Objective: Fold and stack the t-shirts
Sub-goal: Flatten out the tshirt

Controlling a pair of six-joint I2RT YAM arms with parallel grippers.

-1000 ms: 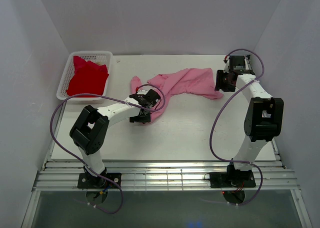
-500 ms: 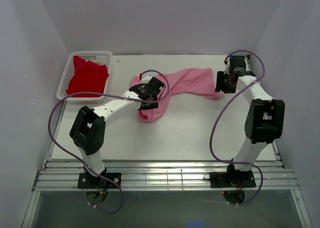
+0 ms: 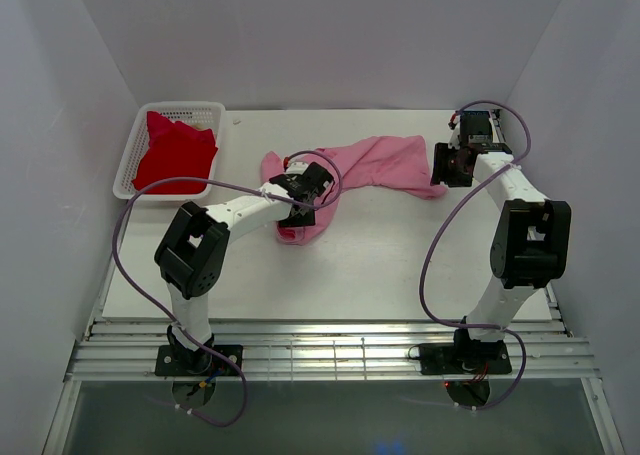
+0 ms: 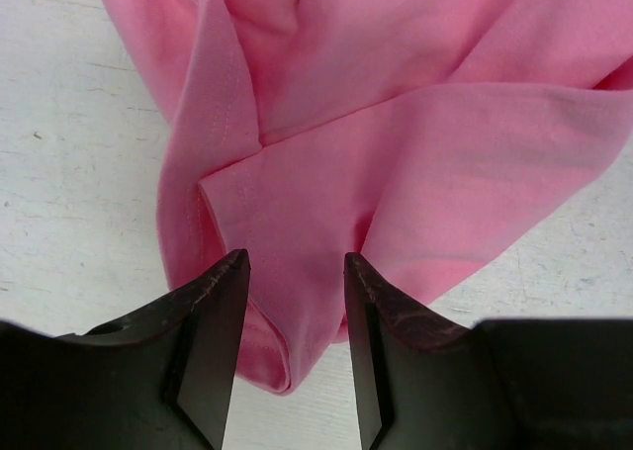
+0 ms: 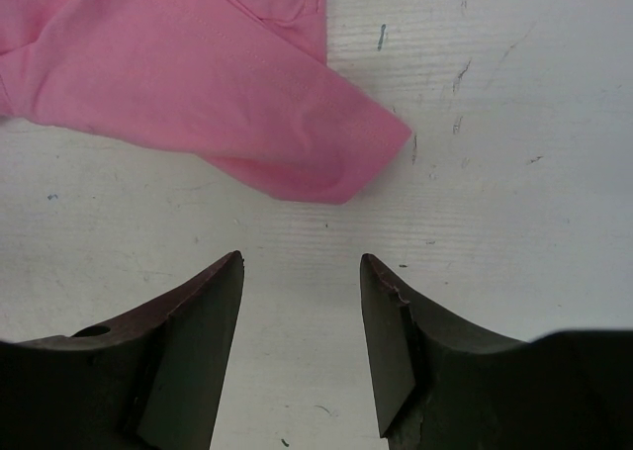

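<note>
The light pink t-shirt (image 3: 375, 163) lies crumpled in a long band across the middle of the table, its near end folded over on itself (image 4: 326, 213). My left gripper (image 3: 308, 189) is open just above that folded end; in the left wrist view (image 4: 295, 257) pink cloth shows between the fingertips, not pinched. My right gripper (image 3: 443, 166) is open and empty over bare table beside the shirt's right corner (image 5: 297, 114), which lies just ahead of it in the right wrist view (image 5: 302, 257). The bright red t-shirt (image 3: 175, 153) sits bunched in the basket.
The white mesh basket (image 3: 180, 106) stands at the table's far left corner. White walls close in the back and both sides. Purple cables loop from both arms. A slatted rail runs along the table's near edge (image 3: 330, 350).
My left gripper has moved from the shirt's near tip farther over the pink cloth, and its elbow has swung right. The shirt's near end is now bunched. The right arm has barely moved.
</note>
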